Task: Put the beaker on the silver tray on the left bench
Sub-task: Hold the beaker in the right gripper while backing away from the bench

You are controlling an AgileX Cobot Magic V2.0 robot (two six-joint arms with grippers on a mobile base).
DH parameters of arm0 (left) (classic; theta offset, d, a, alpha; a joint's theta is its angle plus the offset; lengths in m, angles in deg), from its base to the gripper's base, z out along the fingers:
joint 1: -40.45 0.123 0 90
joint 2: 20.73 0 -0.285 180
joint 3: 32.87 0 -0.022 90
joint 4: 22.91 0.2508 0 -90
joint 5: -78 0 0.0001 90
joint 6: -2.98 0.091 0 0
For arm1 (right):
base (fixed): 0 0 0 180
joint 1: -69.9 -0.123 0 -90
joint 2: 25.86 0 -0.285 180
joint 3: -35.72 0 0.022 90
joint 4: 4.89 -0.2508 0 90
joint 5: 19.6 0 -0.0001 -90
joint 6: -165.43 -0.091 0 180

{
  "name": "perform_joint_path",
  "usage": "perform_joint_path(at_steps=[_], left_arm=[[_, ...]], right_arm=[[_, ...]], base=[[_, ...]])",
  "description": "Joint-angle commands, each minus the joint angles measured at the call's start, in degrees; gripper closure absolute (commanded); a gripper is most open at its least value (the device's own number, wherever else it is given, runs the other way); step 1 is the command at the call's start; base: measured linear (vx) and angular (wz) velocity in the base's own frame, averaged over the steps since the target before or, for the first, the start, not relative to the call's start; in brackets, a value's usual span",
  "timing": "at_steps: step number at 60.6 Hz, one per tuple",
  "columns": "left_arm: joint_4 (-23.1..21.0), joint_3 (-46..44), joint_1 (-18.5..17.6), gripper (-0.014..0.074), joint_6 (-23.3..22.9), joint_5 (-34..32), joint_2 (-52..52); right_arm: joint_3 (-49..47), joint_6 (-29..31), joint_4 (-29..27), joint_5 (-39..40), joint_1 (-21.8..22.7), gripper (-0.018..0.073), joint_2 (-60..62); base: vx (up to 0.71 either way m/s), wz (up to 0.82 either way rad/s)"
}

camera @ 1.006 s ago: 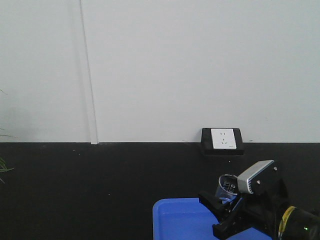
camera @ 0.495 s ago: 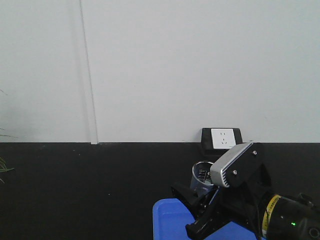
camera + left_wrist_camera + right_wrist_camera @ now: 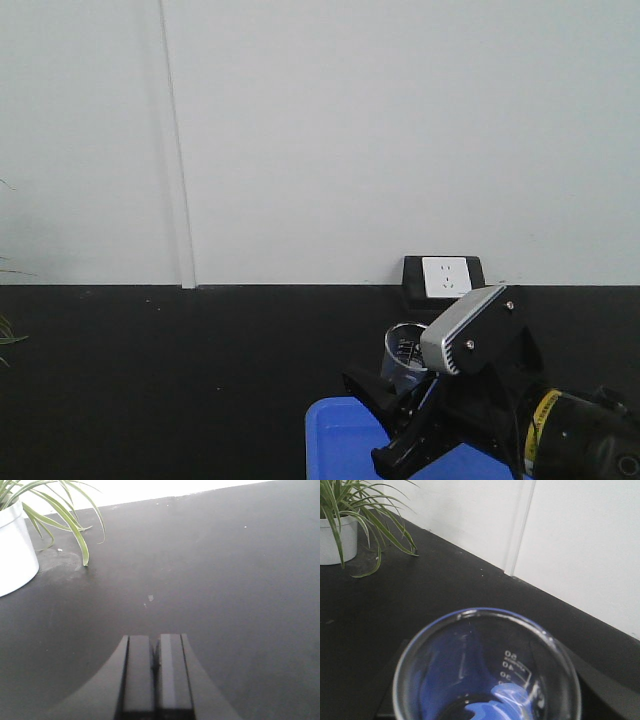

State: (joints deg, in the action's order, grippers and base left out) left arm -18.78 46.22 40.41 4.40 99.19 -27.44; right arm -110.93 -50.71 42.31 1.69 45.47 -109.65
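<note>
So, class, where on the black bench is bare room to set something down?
Bare: the black bench top left of the blue plastic tub. Crowded: lower right, where the right gripper holds the small clear glass beaker.

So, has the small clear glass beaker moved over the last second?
Yes. The beaker went up and left: it was below the white wall socket, now lower-left of it.

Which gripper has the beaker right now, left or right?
The right gripper: it is clamped on the clear beaker above the blue tub. The left gripper is shut on nothing, over bare black bench.
</note>
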Motion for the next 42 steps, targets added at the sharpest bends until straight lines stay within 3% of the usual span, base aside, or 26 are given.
perform_joint_path(at_steps=[1,42], left_arm=[[-0.06,1.14,-0.19,0.0595,-0.03,-4.33,0.46],[-0.06,1.14,-0.19,0.0595,-0.03,-4.33,0.46]], right_arm=[[-2.03,-0.17,-1.05,3.3,-0.01,0.057,1.75],[-2.03,-0.17,-1.05,3.3,-0.01,0.057,1.75]], base=[[0.0,0.0],[-0.06,0.0]])
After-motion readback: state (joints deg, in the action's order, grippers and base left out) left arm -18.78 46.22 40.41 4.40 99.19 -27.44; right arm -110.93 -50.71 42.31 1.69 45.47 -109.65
